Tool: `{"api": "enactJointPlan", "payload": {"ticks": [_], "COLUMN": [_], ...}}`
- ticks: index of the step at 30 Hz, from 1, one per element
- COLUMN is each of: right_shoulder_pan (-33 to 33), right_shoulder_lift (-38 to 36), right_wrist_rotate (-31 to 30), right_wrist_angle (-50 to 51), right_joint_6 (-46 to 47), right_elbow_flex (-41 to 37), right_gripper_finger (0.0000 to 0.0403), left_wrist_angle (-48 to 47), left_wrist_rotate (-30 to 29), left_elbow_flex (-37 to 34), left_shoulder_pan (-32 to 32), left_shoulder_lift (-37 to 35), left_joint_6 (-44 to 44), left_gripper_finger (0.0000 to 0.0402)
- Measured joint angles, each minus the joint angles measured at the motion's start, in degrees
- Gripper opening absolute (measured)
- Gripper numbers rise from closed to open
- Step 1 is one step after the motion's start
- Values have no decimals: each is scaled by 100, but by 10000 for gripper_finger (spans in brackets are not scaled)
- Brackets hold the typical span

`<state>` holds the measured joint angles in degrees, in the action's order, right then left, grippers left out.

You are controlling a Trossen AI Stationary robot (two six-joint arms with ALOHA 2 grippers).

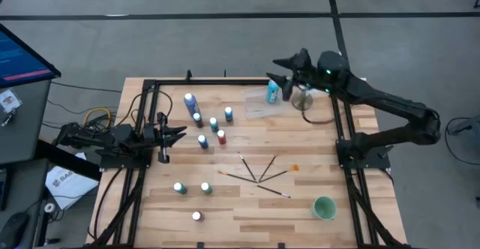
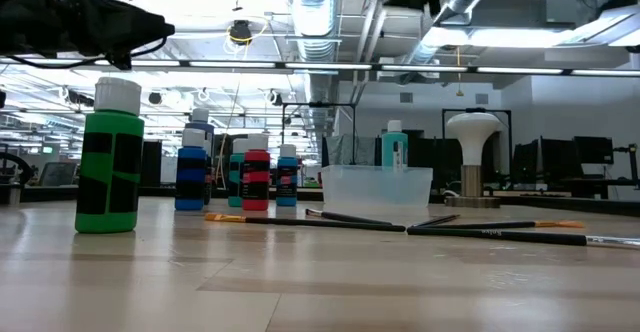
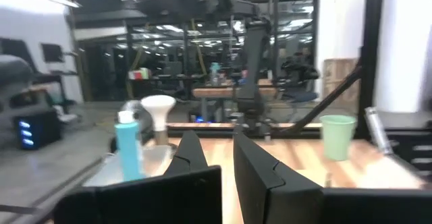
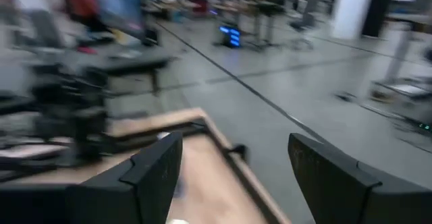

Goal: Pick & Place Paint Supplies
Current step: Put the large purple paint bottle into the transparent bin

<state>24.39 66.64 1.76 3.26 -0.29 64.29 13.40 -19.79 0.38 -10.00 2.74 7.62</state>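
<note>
Green bottle (image 2: 110,160) stands upright; right tool (image 1: 280,70) (fingers spread) above teal bottle (image 1: 273,92).

A green bottle (image 2: 110,158) carries black patches and a white cap. A red bottle (image 2: 256,180) is banded black. The cup (image 1: 324,208) is pale green, the brushes (image 1: 255,170) dark-handled, the tabletop (image 1: 247,204) light striped wood.
</note>
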Motion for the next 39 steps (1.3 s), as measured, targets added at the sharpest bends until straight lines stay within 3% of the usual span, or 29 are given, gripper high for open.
{"api": "enactJointPlan", "payload": {"ticks": [9, 17, 22, 31, 37, 39], "right_shoulder_pan": [-1197, -1911, -2028, -2024, -2025, -2028], "right_shoulder_lift": [-421, -252, -259, -253, -279, -341], "right_wrist_rotate": [1, -5, -35, -50, -46, -42], "right_wrist_angle": [105, 89, 79, 73, -104, -124], "right_joint_6": [251, 510, 655, 745, 768, 818], "right_elbow_flex": [0, 8, 4, 0, -1, 92], "right_gripper_finger": [265, 265, 265, 265, 265, 265], "left_wrist_angle": [327, 2059, 2753, 2906, 3069, 3098], "left_wrist_rotate": [-430, -246, -288, -292, -1163, -1178], "left_elbow_flex": [-1, -2, -2, -2, 133, 364], "left_shoulder_pan": [0, 0, 0, 0, -1, 0], "left_shoulder_lift": [0, 1, 15, 39, 42, 101], "left_joint_6": [352, -2044, -2311, -2328, -3107, -3351], "left_gripper_finger": [1, 1, 1, 1, 1, 4]}}
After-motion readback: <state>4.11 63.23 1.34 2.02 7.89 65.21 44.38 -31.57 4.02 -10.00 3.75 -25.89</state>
